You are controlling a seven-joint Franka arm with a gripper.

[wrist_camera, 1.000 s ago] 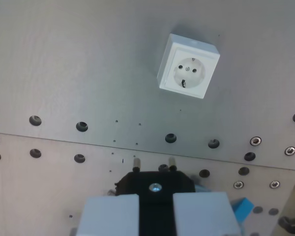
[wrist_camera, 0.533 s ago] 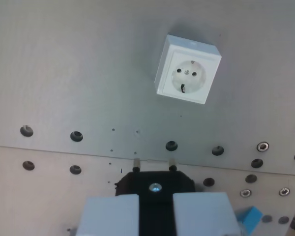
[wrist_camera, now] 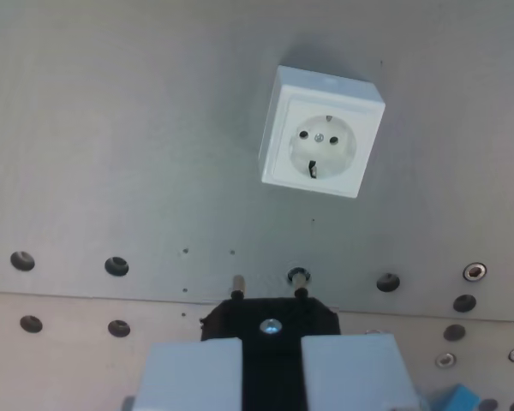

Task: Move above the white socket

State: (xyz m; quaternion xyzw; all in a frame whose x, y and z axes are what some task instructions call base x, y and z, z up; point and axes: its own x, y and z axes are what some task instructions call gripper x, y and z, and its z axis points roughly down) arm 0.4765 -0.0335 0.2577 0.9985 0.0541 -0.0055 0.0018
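Wrist view, looking down at a grey metal plate [wrist_camera: 111, 128]. Nearest, at the bottom edge, the gripper [wrist_camera: 271, 360] shows two pale grey fingers [wrist_camera: 193, 377] pinching a black plug [wrist_camera: 270, 321], whose two metal pins [wrist_camera: 236, 284] point away from the camera. No writing or brand mark can be read anywhere. Just past the pins runs a row of round mounting holes [wrist_camera: 116, 265] along a seam in the plate. Farther off, in the upper half and a little toward the wrist view's right, sits the white socket [wrist_camera: 322, 130], a square box with a round recess, two pin holes and a dark earth clip. Compared with a second ago, the socket appears larger and nearer the plug's line, and the holes lie lower in the picture.
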